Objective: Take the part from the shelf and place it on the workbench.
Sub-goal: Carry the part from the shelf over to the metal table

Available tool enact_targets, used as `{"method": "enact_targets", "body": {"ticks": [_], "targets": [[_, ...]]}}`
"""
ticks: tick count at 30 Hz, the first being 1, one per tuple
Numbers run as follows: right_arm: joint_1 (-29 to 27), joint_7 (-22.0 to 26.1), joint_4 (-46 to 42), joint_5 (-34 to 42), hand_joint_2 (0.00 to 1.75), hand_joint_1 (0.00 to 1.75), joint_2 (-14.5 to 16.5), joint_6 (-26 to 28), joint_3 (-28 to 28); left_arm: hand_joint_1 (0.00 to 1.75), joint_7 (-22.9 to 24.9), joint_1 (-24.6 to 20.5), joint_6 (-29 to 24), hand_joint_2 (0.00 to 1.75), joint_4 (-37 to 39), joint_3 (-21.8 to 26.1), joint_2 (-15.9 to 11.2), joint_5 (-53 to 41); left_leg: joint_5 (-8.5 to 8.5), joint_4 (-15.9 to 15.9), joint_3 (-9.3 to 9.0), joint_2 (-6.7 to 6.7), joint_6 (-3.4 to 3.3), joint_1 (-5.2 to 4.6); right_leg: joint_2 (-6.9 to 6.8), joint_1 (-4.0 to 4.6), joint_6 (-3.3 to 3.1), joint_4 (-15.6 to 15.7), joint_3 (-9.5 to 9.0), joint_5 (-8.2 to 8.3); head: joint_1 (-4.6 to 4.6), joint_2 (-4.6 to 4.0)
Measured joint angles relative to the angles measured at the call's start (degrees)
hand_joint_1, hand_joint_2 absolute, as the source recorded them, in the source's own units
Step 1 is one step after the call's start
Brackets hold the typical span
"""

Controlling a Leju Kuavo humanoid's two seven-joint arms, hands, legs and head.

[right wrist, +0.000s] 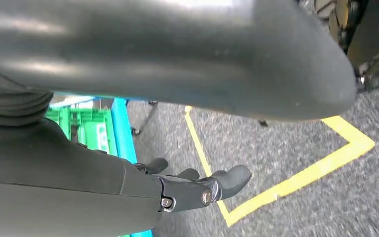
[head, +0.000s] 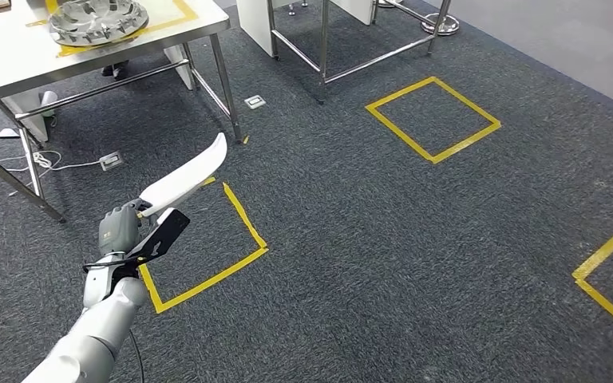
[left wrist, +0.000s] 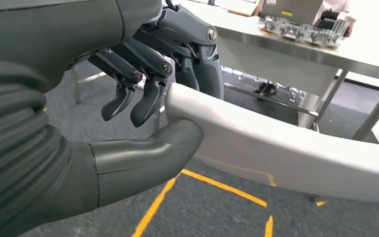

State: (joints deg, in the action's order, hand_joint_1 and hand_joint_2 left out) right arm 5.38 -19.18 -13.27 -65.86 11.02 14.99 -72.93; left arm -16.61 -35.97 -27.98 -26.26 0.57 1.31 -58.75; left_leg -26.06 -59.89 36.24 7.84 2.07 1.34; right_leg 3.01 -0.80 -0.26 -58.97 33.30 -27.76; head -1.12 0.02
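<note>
Left hand (head: 140, 231), at the end of a silver arm raised over grey carpet, is seen gripping one end of the part (head: 185, 179), a long, curved, white-silver blade; in the left wrist view the thick thumb (left wrist: 143, 153) is pressed under the blade's end (left wrist: 276, 148) and dark fingers (left wrist: 148, 94) are curled above it. Part is held in the air, angled up toward the workbench (head: 16, 56), its tip near a bench leg, above a square of yellow floor tape (head: 207, 271). Workbench: white top on metal legs, bearing a round ribbed metal casting (head: 96, 20) inside a taped outline. Cables and a floor socket (head: 112, 159) are noted beneath it. Right hand (right wrist: 197, 187) is recorded with fingers apart and nothing between them, apparently hanging over yellow tape on carpet, though this view is blurred; green crates (right wrist: 86, 131) on a blue frame are seen beyond. Further taped squares (head: 433, 118) are marked on the floor.
</note>
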Motion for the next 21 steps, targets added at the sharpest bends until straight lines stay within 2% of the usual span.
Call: {"method": "enact_targets", "body": {"ticks": [1, 3, 4, 5, 6, 7, 8, 9, 10, 11, 12, 14, 15, 16, 18, 19, 20, 21], "targets": [[-0.02, 0.01, 0.00, -0.02, 0.00, 0.00, 0.00, -0.07, -0.01, 1.55, -0.58, -0.04, 0.26, 1.75, -0.02, 0.22, -0.17, 0.53, -0.87, -1.35, 0.69, -1.78, 0.21, -0.15, -0.81, -0.07, -0.41, 0.32, -0.23, 0.12, 0.21, 0.00], [-0.14, 0.02, 0.00, -0.05, 0.00, 0.00, -0.01, -0.27, -0.01, 1.55, -1.99, -0.09, 0.91, 1.75, -0.10, 0.82, -0.33, 1.89, -4.09, -7.42, 3.51, -5.88, 0.50, -0.40, -2.45, 0.03, -1.04, 0.59, -0.51, 0.09, 0.60, 0.00], [-0.21, 0.03, 0.00, -0.07, 0.00, 0.00, -0.01, -0.37, -0.01, 1.55, -2.51, 0.00, 1.24, 1.75, -0.14, 1.14, -0.39, 2.48, -5.60, -11.06, 5.23, -6.75, 0.65, -0.39, -3.27, 0.10, -1.15, 0.57, -0.55, 0.01, 0.64, 0.00], [-0.26, 0.02, 0.00, -0.09, 0.00, 0.00, -0.02, -0.43, -0.01, 1.55, -2.82, 0.20, 1.50, 1.75, -0.15, 1.40, -0.50, 2.87, -6.39, -13.76, 6.50, -7.17, 0.78, -0.37, -4.08, 0.15, -1.21, 0.55, -0.60, -0.08, 0.64, 0.00], [-0.28, 0.02, 0.00, -0.11, 0.00, 0.00, -0.02, -0.48, -0.01, 1.55, -3.00, 0.44, 1.72, 1.75, -0.14, 1.64, -0.65, 3.15, -6.16, -14.62, 6.86, -7.40, 0.85, -0.37, -4.88, 0.16, -1.21, 0.53, -0.65, -0.18, 0.64, 0.00], [-0.28, 0.02, 0.00, -0.14, 0.00, 0.00, -0.02, -0.52, -0.01, 1.55, -3.13, 0.63, 1.99, 1.75, -0.14, 1.87, -0.82, 3.37, -4.84, -13.14, 6.04, -7.65, 0.86, -0.37, -5.64, 0.16, -1.14, 0.48, -0.74, -0.30, 0.65, 0.00], [-0.25, 0.01, 0.00, -0.17, 0.00, 0.00, -0.01, -0.56, -0.01, 1.55, -3.26, 0.76, 2.20, 1.75, -0.17, 2.12, -0.97, 3.54, -2.93, -9.83, 4.23, -8.26, 0.79, -0.39, -6.39, 0.17, -1.02, 0.40, -0.88, -0.48, 0.65, 0.00], [-0.23, 0.01, 0.00, -0.20, 0.00, 0.00, -0.01, -0.59, -0.01, 1.55, -3.40, 0.81, 2.31, 1.75, -0.23, 2.35, -1.09, 3.67, -1.45, -5.90, 2.10, -9.52, 0.67, -0.57, -7.14, 0.27, -0.81, 0.30, -1.02, -0.71, 0.65, 0.00], [-0.20, 0.02, 0.00, -0.25, 0.00, 0.00, -0.02, -0.61, -0.01, 1.55, -3.53, 0.80, 2.39, 1.75, -0.31, 2.51, -1.15, 3.75, -0.38, -2.56, 0.32, -10.54, 0.30, -0.77, -7.84, 0.44, -0.54, 0.12, -1.14, -0.97, 0.67, 0.00], [-0.18, 0.02, 0.00, -0.29, 0.00, 0.00, -0.03, -0.61, -0.01, 1.55, -3.64, 0.82, 2.40, 1.75, -0.38, 2.61, -1.19, 3.79, 0.02, -0.52, -0.74, -11.23, -0.13, -0.96, -8.47, 0.64, -0.28, 0.02, -1.26, -1.17, 0.65, 0.00], [-0.13, 0.03, 0.00, -0.35, 0.00, 0.00, -0.04, -0.62, -0.01, 1.55, -3.71, 0.89, 2.39, 1.75, -0.44, 2.69, -1.26, 3.81, -0.12, 0.26, -1.08, -11.38, -0.57, -1.16, -9.08, 0.85, -0.02, -0.01, -1.38, -1.30, 0.65, 0.00], [0.04, 0.02, 0.00, -0.50, 0.00, 0.00, -0.05, -0.69, -0.01, 1.55, -3.76, 1.21, 2.37, 1.75, -0.49, 2.87, -1.55, 3.85, 0.07, 0.40, -0.99, -9.96, -1.44, -1.08, -9.89, 0.94, 0.52, 0.08, -1.68, -1.52, 0.63, 0.00], [0.13, 0.01, 0.00, -0.57, 0.00, 0.00, -0.07, -0.74, -0.01, 1.55, -3.76, 1.34, 2.35, 1.75, -0.55, 2.94, -1.68, 3.86, 0.19, 0.49, -0.98, -9.32, -1.76, -0.95, -9.15, 0.81, 0.86, -0.28, -1.65, -1.94, 0.62, 0.00], [0.19, 0.01, 0.00, -0.63, 0.00, 0.00, -0.07, -0.76, -0.01, 1.55, -3.76, 1.41, 2.33, 1.75, -0.64, 2.99, -1.76, 3.87, 0.32, 0.59, -0.97, -8.70, -2.10, -0.77, -7.75, 0.65, 1.20, -1.56, -1.16, -2.90, 0.59, 0.00], [0.15, 0.03, 0.00, -0.68, 0.00, 0.00, -0.09, -0.79, -0.01, 1.55, -3.77, 1.45, 2.27, 1.75, -0.82, 3.01, -1.72, 3.90, 0.50, 0.67, -0.87, -7.49, -2.55, -0.54, -4.48, 0.36, 1.66, -7.47, 1.50, -6.13, 0.52, 0.00], [0.07, 0.03, 0.00, -0.72, 0.00, 0.00, -0.09, -0.80, -0.01, 1.55, -3.78, 1.53, 2.23, 1.75, -0.86, 3.03, -1.69, 3.93, 0.55, 0.66, -0.80, -6.79, -2.68, -0.53, -3.73, 0.33, 1.74, -11.47, 3.43, -7.83, 0.51, 0.00], [-0.03, 0.02, 0.00, -0.76, 0.00, 0.00, -0.09, -0.80, -0.01, 1.55, -3.79, 1.70, 2.13, 1.75, -0.87, 3.06, -1.67, 3.95, 0.59, 0.65, -0.76, -6.02, -2.72, -0.54, -3.48, 0.33, 1.76, -14.70, 5.07, -8.78, 0.52, 0.00], [-0.11, 0.02, 0.00, -0.81, 0.00, 0.00, -0.10, -0.80, -0.01, 1.55, -3.80, 1.92, 1.94, 1.75, -0.90, 3.15, -1.66, 3.92, 0.62, 0.62, -0.73, -5.19, -2.71, -0.55, -3.38, 0.33, 1.71, -16.29, 6.00, -8.74, 0.52, 0.00]]}}
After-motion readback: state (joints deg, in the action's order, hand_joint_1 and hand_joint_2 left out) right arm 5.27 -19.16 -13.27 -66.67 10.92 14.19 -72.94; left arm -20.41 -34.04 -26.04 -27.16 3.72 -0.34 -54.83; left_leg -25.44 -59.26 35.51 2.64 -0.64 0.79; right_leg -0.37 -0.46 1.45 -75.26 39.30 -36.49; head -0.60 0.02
